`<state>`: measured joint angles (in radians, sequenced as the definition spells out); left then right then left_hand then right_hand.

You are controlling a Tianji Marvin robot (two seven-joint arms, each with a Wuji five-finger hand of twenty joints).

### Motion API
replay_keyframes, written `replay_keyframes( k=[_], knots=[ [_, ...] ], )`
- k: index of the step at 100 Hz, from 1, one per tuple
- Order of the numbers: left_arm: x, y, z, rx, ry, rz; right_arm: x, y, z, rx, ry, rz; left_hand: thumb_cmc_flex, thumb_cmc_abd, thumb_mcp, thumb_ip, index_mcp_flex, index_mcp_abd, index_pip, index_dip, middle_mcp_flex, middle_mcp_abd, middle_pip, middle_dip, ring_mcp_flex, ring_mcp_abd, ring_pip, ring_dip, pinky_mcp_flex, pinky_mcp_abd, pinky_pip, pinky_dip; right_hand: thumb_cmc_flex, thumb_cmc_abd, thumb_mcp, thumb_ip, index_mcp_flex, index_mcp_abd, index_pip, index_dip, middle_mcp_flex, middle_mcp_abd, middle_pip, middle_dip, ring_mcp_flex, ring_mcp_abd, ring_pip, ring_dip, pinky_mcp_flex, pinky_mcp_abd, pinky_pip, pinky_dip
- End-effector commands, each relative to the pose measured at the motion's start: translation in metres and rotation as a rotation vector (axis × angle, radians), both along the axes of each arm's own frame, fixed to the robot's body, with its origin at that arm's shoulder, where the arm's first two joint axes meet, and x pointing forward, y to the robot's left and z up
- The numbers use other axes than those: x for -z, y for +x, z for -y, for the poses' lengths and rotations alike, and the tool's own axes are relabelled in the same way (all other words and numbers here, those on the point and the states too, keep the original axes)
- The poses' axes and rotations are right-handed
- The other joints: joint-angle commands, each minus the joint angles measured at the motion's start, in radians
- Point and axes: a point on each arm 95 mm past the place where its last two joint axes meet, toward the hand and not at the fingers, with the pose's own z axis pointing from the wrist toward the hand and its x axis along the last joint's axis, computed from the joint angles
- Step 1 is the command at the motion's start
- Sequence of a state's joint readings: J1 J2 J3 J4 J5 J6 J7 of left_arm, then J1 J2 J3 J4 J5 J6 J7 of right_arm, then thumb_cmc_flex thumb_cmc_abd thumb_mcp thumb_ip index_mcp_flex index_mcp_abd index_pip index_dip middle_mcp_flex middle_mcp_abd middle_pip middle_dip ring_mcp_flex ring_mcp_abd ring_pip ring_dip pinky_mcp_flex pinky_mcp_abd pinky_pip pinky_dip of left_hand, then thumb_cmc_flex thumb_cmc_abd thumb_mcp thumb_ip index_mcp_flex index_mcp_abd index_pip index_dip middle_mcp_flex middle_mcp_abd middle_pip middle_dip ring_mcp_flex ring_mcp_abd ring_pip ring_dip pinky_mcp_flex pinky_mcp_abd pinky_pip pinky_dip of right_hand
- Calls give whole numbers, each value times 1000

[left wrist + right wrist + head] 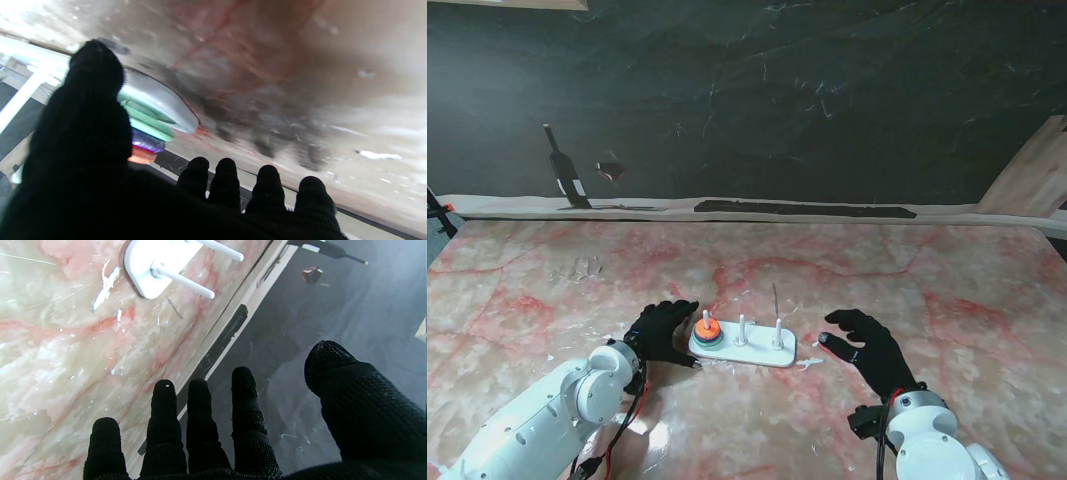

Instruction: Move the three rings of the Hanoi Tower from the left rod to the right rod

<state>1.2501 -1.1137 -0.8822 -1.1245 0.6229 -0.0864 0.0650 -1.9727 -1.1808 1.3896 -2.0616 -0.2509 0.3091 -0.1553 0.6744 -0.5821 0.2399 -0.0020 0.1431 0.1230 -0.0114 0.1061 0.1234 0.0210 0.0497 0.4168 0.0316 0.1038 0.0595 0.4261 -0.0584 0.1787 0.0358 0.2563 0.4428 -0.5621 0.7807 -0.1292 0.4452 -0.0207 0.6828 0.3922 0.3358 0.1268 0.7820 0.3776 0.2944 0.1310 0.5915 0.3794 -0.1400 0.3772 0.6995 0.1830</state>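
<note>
Rings (707,329): three, stacked on the left rod (706,316) of the white base (757,352); orange on top, dark one under it, green lowest. Middle rod (742,328) and right rod (778,332): bare, upright. Base lies on the pink-veined marble surface (947,300). Left robot hand (662,331): just beside the stack, fingers spread, thumb close to the rings, holding nothing. Right robot hand (867,348): near the base's right end, apart from it, fingers wide, holding nothing.

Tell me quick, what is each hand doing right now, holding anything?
Left hand: open, holding nothing, right beside the stack of rings.
Right hand: open, fingers spread, holding nothing, apart from the white base.
</note>
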Motion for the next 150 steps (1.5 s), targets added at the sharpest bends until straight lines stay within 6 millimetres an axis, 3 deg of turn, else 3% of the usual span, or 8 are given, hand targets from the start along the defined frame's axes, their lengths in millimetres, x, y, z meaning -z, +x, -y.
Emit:
replay_keyframes(
  k=[1,18,29,38,52,75,102,150],
  knots=[
    [-3,4,5,2,-13,13,2,-1,-2,-6,1,-9,-35,-53,33,-44,-10,-8,-7,28,-8,-32,14,47,-5,-10,20,53,0,-4,-18,-12,-2,-7,-19,17,3,-26,-5,14,-12,-3,-4,-2,-19,-12,-1,-3,-13,-2,-4,-21],
    [1,7,11,18,-3,33,2,0,-2,-8,1,-11,-70,-86,124,-58,-16,2,39,229,-5,-26,76,255,7,-11,74,203,-4,-4,-2,19,-3,-4,-20,17,3,-26,-5,14,-17,-4,-3,-2,-28,-13,-2,-4,-13,-5,-10,-22],
    [5,7,16,24,20,57,2,0,-2,-5,0,-13,-81,-91,148,-60,-11,15,173,439,31,0,221,321,29,-6,177,262,-9,-1,21,63,-4,-3,-22,17,8,-23,-4,15,-18,-2,-2,-2,-29,-13,-1,-4,-12,-5,-13,-21],
    [10,7,19,31,48,70,2,1,-2,-5,3,-12,-86,-94,168,-61,-6,14,320,489,51,7,340,339,42,-4,269,275,-11,1,30,91,-4,-1,-24,17,12,-21,-4,15,-17,-2,-2,-2,-29,-13,0,-4,-12,-5,-14,-20],
    [16,5,21,36,79,86,2,2,-2,-7,10,-12,-81,-91,189,-54,8,6,512,483,110,11,433,341,60,-2,373,276,-15,3,44,134,-4,0,-25,18,13,-21,-6,14,-18,-2,-2,-2,-29,-13,1,-4,-13,-5,-16,-19],
    [24,-4,24,41,123,132,2,6,-2,-14,25,-12,-68,-62,211,-35,76,-8,648,495,221,20,508,381,119,5,455,281,-22,6,73,189,-8,9,-30,18,12,-21,-7,14,-19,0,-1,-3,-28,-13,3,-4,-12,-5,-19,-15],
    [35,-20,29,58,143,126,2,8,-3,-14,39,-13,-59,-25,217,-23,142,-15,710,511,300,28,555,408,156,9,481,285,-23,6,83,215,-9,16,-39,19,11,-20,-6,15,-18,1,2,-2,-24,-11,7,-2,-12,-2,-19,-10],
    [49,-72,34,64,170,74,3,7,-2,-1,53,-9,-59,10,200,-14,151,-16,737,514,318,32,563,426,169,12,487,278,-28,11,78,242,-12,25,-45,21,10,-18,-4,15,-13,4,5,-1,-14,-8,13,0,-10,1,-12,-5]
  ],
)
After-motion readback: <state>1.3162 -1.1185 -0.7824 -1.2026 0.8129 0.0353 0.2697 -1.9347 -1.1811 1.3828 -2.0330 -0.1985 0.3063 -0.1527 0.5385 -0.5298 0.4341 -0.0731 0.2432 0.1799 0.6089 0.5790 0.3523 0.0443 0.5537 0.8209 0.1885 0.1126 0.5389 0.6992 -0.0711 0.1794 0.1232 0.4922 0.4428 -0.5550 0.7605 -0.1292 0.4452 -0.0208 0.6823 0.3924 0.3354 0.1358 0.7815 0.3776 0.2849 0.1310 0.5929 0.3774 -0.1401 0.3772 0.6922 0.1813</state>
